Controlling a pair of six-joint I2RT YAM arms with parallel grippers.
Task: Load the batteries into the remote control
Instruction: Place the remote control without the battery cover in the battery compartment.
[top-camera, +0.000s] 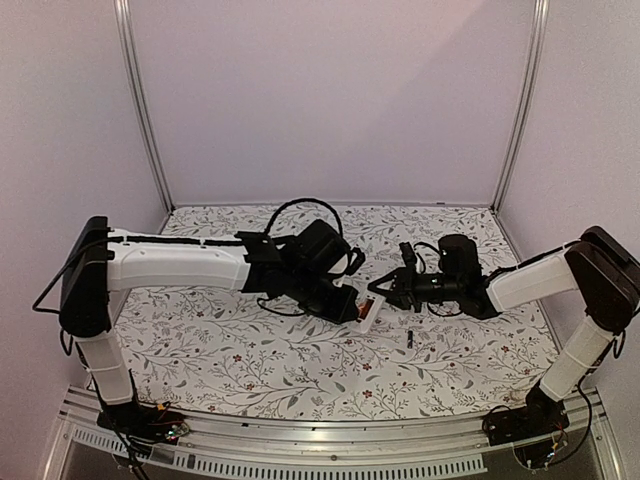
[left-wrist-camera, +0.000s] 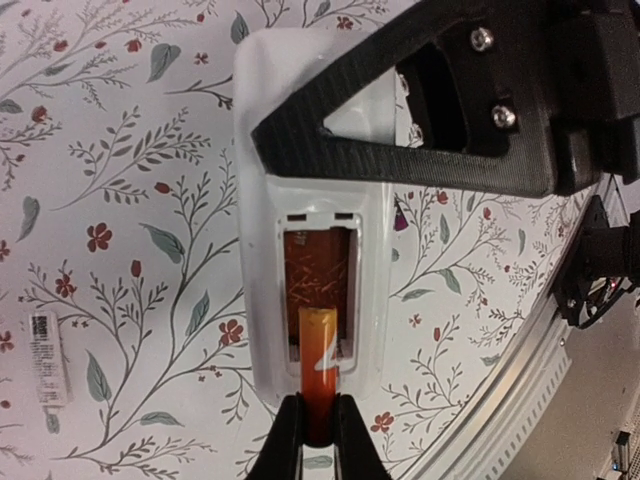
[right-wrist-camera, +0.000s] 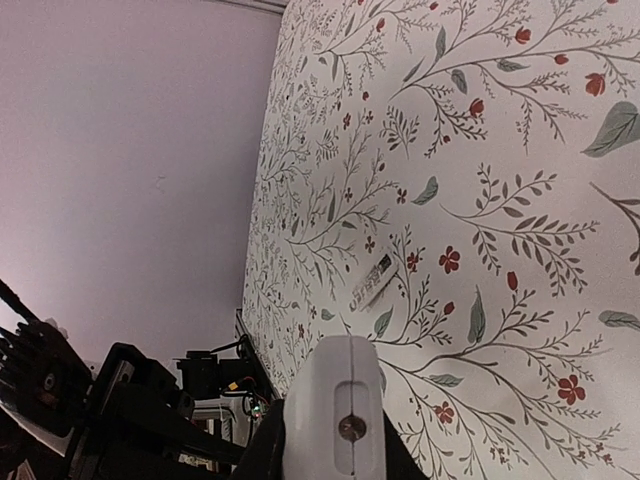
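The white remote control (left-wrist-camera: 262, 210) lies back-up with its battery compartment (left-wrist-camera: 318, 262) open. My right gripper (right-wrist-camera: 335, 455) is shut on one end of the remote (right-wrist-camera: 335, 395) and holds it just above the table; one of its black fingers (left-wrist-camera: 400, 140) crosses the remote in the left wrist view. My left gripper (left-wrist-camera: 318, 440) is shut on the orange-red battery (left-wrist-camera: 322, 360), whose tip sits in the near end of the compartment. In the top view both grippers (top-camera: 350, 303) (top-camera: 386, 292) meet at the remote (top-camera: 369, 318). The black battery (top-camera: 411, 340) lies on the table to its right.
A small white piece with a printed label (left-wrist-camera: 47, 355) lies flat on the floral tablecloth beside the remote; it also shows in the right wrist view (right-wrist-camera: 372, 282). The metal front rail (left-wrist-camera: 520, 400) of the table runs well away from my left gripper.
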